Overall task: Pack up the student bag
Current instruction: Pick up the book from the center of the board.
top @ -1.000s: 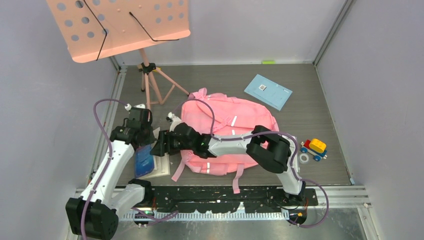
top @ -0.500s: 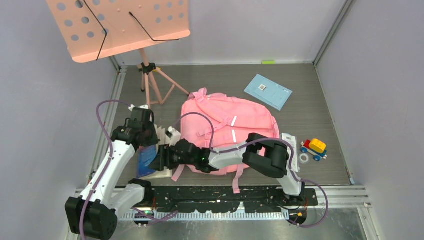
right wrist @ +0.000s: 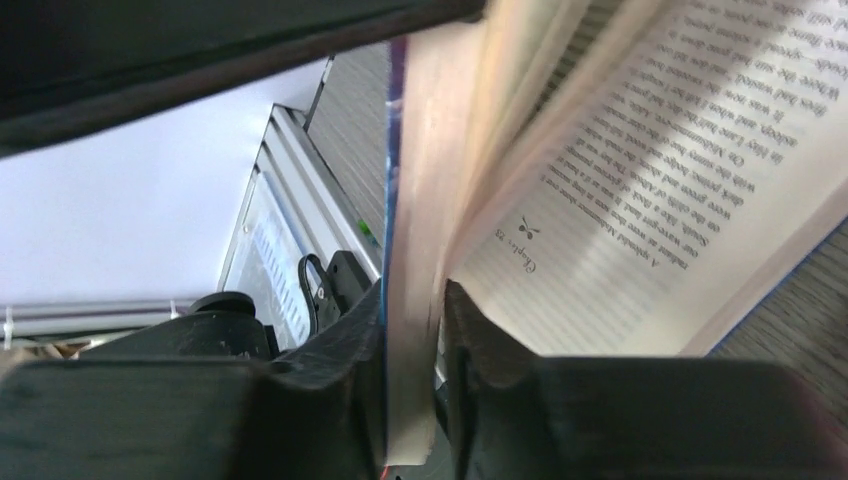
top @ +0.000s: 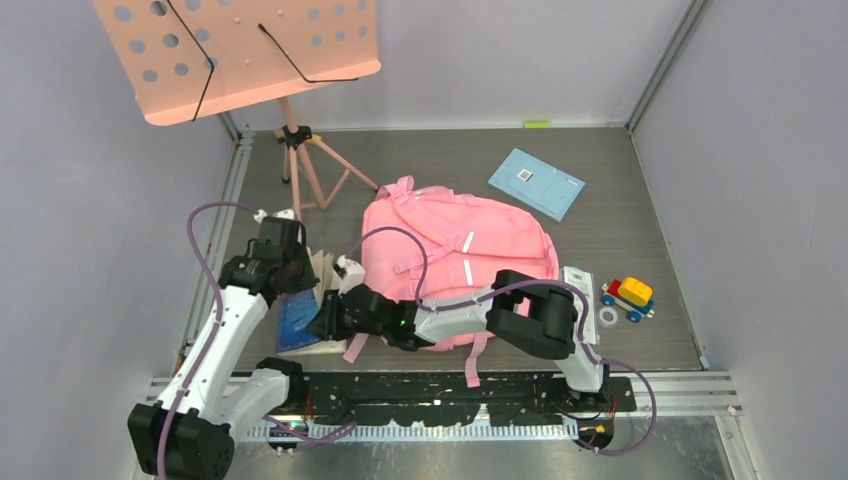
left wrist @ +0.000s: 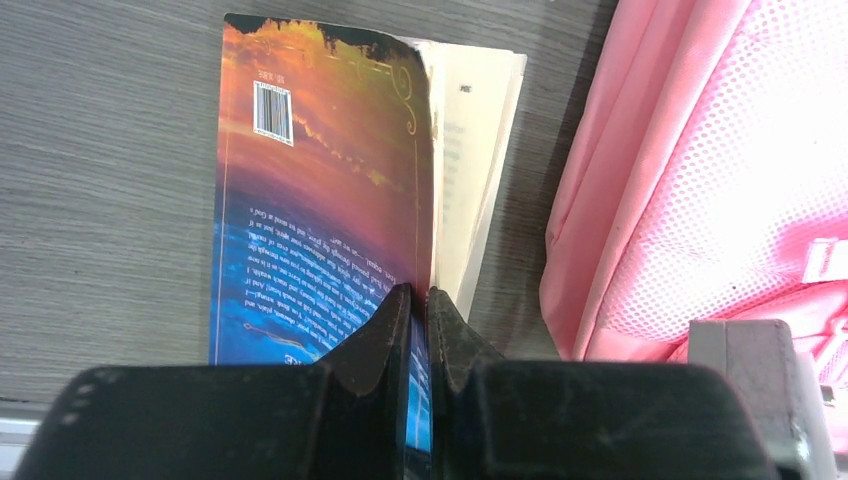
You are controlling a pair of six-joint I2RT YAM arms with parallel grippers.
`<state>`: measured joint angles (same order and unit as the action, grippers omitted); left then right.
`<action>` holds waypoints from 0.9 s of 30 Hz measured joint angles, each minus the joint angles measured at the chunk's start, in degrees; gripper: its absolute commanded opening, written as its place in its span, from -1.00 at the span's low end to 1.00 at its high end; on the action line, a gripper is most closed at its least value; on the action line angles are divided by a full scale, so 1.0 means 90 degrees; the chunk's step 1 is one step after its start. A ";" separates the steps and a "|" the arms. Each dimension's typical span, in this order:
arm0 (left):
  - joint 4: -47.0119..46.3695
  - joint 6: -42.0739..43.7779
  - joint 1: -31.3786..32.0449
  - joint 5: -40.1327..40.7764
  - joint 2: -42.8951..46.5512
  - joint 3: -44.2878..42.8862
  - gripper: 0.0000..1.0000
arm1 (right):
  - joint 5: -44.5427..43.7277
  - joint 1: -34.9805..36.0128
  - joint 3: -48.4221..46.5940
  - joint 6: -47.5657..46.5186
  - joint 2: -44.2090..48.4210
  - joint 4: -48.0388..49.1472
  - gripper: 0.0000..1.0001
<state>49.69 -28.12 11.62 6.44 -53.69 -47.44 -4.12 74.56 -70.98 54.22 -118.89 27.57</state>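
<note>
The student bag (top: 460, 250) lies flat mid-table, pink with pale reflective strips; its mesh side (left wrist: 700, 170) shows in the left wrist view. Left of it a paperback book (top: 296, 322) lies partly open. My left gripper (top: 290, 287) is shut on the book's blue and orange cover (left wrist: 320, 200), the jaws (left wrist: 418, 300) pinching its edge. My right gripper (top: 326, 322) reaches across the bag's near-left corner. In its wrist view it (right wrist: 412, 320) is shut on a block of pages with the cover, while printed pages (right wrist: 640, 150) fan away to the right.
A salmon perforated music stand (top: 240, 55) on a tripod (top: 300, 165) stands at the back left. A light blue booklet (top: 536, 182) lies behind the bag. A toy truck (top: 630, 296), a tape ring (top: 607, 317) and a white bar (top: 578, 283) sit at the right.
My right gripper moved slightly down and toward the near side at the book's edge, and its jaws closed on the pages. The left gripper kept its hold on the cover, and the book opened.
</note>
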 measured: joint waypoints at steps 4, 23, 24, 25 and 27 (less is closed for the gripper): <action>0.0053 -0.0024 0.0000 -0.0036 0.0114 -0.0073 0.10 | -0.0204 0.0000 0.0005 -0.0046 0.0002 -0.0102 -0.98; 0.1326 0.0002 0.0012 -0.0503 0.1307 -0.2759 0.99 | -0.0452 -0.0427 0.1273 -0.1287 0.2997 -0.0668 -0.99; 0.1324 -0.0024 0.0012 -0.0636 0.1319 -0.2895 0.99 | -0.0527 -0.0444 0.1336 -0.1413 0.3315 -0.0741 -0.99; 0.1321 -0.0051 0.0012 -0.0755 0.1328 -0.3007 0.99 | -0.0600 -0.0466 0.1411 -0.1547 0.3619 -0.0770 -0.99; 0.1299 -0.0177 0.0012 -0.1035 0.1355 -0.3191 0.99 | -0.0736 -0.0510 0.1574 -0.1766 0.4211 -0.0877 -0.99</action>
<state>61.39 -29.71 11.73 -2.87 -41.50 -76.16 -10.74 69.97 -56.82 38.33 -80.99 19.68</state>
